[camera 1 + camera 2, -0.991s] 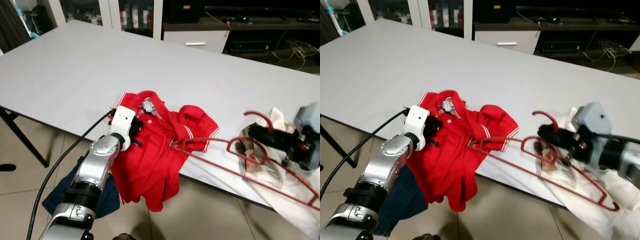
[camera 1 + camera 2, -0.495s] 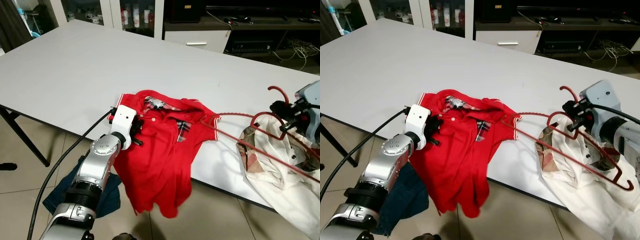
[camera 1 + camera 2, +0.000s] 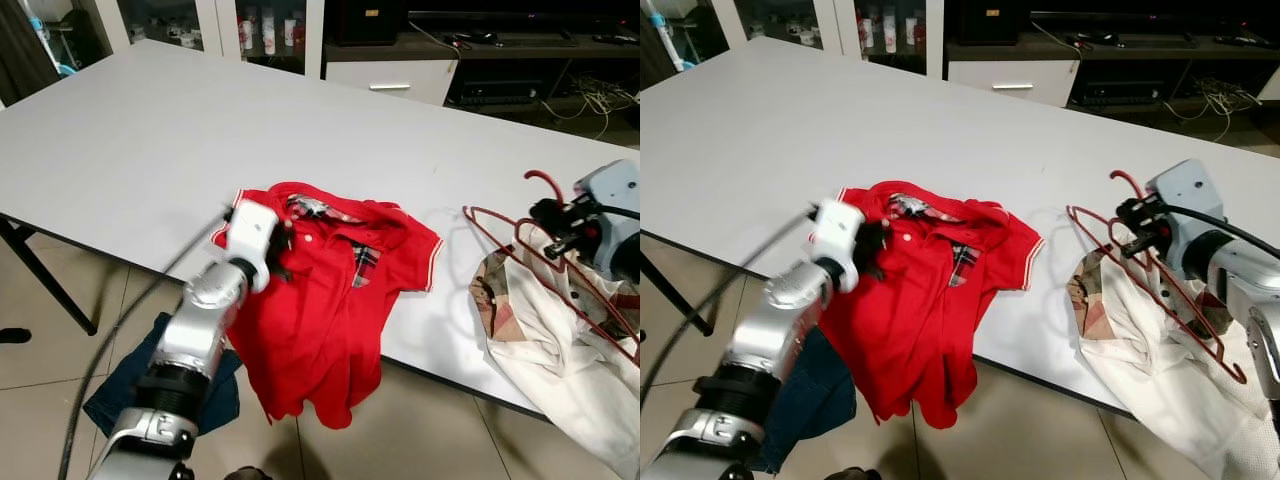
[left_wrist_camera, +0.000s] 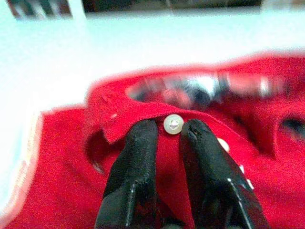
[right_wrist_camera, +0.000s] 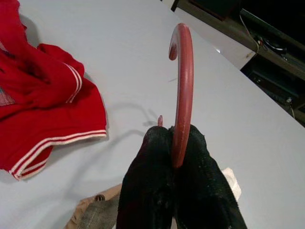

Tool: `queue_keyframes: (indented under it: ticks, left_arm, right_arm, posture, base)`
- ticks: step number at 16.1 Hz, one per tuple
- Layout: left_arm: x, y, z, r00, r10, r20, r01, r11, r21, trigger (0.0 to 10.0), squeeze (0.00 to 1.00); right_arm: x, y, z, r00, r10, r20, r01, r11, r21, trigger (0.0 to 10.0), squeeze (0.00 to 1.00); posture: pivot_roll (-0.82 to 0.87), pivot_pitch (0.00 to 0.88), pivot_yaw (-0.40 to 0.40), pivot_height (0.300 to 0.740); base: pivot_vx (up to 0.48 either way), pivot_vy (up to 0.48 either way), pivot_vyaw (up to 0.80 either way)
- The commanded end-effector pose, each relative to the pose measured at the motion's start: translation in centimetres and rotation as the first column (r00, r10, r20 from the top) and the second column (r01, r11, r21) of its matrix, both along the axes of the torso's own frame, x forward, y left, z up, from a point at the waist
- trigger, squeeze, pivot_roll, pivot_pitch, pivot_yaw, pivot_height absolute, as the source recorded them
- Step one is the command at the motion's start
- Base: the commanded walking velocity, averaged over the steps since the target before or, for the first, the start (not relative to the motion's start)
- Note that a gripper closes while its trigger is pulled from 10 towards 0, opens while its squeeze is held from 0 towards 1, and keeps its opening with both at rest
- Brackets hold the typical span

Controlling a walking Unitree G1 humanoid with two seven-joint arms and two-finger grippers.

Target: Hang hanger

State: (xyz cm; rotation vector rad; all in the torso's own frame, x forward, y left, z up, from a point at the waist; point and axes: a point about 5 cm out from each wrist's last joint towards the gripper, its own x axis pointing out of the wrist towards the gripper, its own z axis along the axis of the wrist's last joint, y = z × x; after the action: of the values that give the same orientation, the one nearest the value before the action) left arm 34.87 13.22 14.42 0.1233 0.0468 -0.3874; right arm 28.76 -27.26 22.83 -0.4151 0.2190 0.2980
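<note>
A red polo shirt (image 3: 330, 300) lies on the white table (image 3: 150, 140), its lower half drooping over the front edge. My left gripper (image 4: 167, 129) is shut on the shirt's button placket just below the collar. To the right, my right gripper (image 5: 174, 136) is shut on the base of the hook of a red hanger (image 5: 183, 86). The hanger's hook (image 3: 540, 182) points up and its triangle slopes down over a white garment, apart from the shirt.
A white garment with plaid lining (image 3: 560, 350) hangs off the table's right front edge. A dark blue cloth (image 3: 120, 385) lies on the tiled floor beneath my left arm. A black table leg (image 3: 50, 285) stands at left. Cabinets and cables line the back.
The right gripper drew the hanger out of the shirt and off to the right. The shirt, pulled along and spread open, now lies flatter. The left gripper kept its hold.
</note>
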Motion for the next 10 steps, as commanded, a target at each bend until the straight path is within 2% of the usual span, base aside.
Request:
queue_keyframes:
  ticks: [1,4,5,6,10]
  left_arm:
    - [0.4,0.5,1.6,0.998,0.022,0.065,-0.02,0.999,-0.032,10.0,0.0]
    - [0.7,1.3,1.6,0.998,0.039,0.056,-0.037,0.999,-0.035,10.0,0.0]
    - [0.7,1.5,1.1,0.999,0.041,0.028,-0.04,0.998,-0.049,10.0,0.0]
    - [0.9,1.9,0.0,0.999,0.039,-0.038,-0.042,0.997,-0.064,10.0,0.0]
    - [1.4,1.9,-2.0,0.983,0.006,-0.186,-0.033,0.989,-0.144,10.0,0.0]
  right_arm:
    - [0.0,0.2,-0.2,1.0,0.011,-0.007,-0.011,1.0,0.001,10.0,0.0]
    - [-0.1,1.0,-0.6,0.999,0.043,-0.02,-0.043,0.999,0.014,10.0,0.0]
    - [-0.1,1.1,-0.7,0.998,0.051,-0.02,-0.051,0.999,0.018,10.0,0.0]
    - [-0.3,1.3,-0.7,0.998,0.064,-0.02,-0.064,0.998,0.022,10.0,0.0]
    - [-0.6,1.9,-0.7,0.994,0.107,-0.026,-0.106,0.994,0.024,10.0,0.0]
  posture:
    - [0.03,0.103,-0.044,0.74]
    - [0.03,0.101,-0.041,0.74]
    - [0.03,0.099,-0.039,0.74]
    - [0.03,0.099,-0.039,0.74]
    - [0.02,0.099,-0.043,0.74]
  base:
    - [0.0,0.0,0.0]
    - [0.0,0.0,0.0]
    - [0.0,0.0,0.0]
    - [0.0,0.0,0.0]
    - [0.0,0.0,0.0]
